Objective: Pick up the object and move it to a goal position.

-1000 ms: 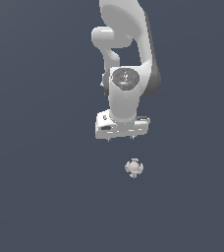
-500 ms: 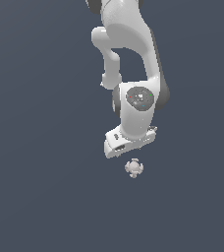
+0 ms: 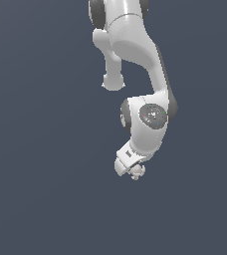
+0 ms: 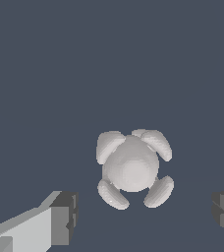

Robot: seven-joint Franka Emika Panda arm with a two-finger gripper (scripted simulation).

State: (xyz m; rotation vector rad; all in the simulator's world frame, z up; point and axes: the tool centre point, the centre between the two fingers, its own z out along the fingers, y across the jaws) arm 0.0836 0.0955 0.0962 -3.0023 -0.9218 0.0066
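My white two-fingered gripper (image 4: 143, 216) stands wide, holding nothing, its dark pads (image 4: 67, 216) either side of the tiny pale grey-white knobby object (image 4: 132, 167) with four short lobes, which lies on the flat dark slate floor (image 3: 46, 199) just beneath the hand. I'd centre, lower further, then close gently across the rounded middle. No containers show anywhere.
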